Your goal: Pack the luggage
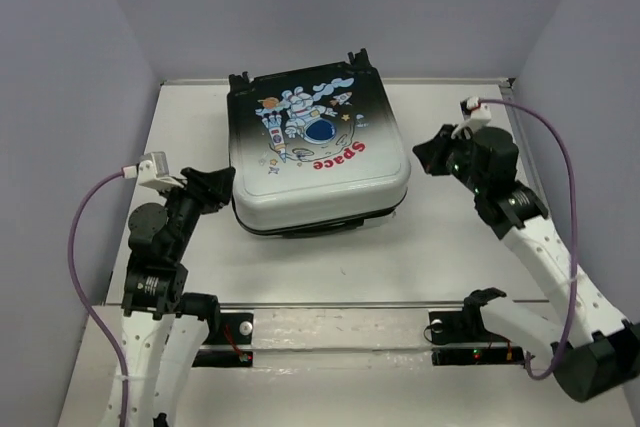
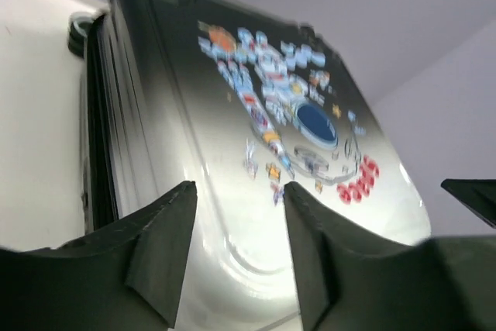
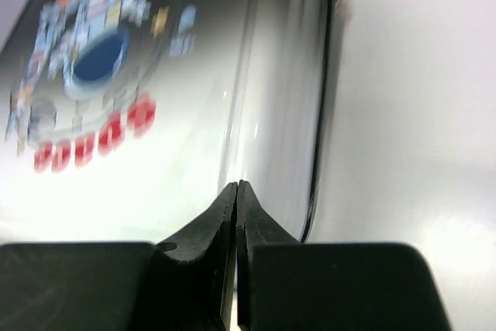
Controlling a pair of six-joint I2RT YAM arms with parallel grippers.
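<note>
Left hand is open: fingers stand clearly apart, nothing between them, no grip on anything. It sits high, just beside the left edge of the luggage, and points at it. Can't tell from these views whether it touches. Left wrist view looks through the finger gap and up along the side of the shell.

Right hand is fully closed, its two fingers pressed together along their length, empty. It hangs off the right side of the luggage, near but apart, tips aimed at the shell's right edge.

Luggage lies flat on the white tabletop, centre to far side, between the two hands. Lid is down, printed shell facing up: astronaut print and red "Space" lettering on a black-to-white fade, black at the far end. Wheels are at the far edge. A black band runs along the seam between the two shell halves. On the near side something dark shows there, can't tell what.

Purple cable runs from the right wrist camera down along the arm. A second one loops off the left wrist.
</note>
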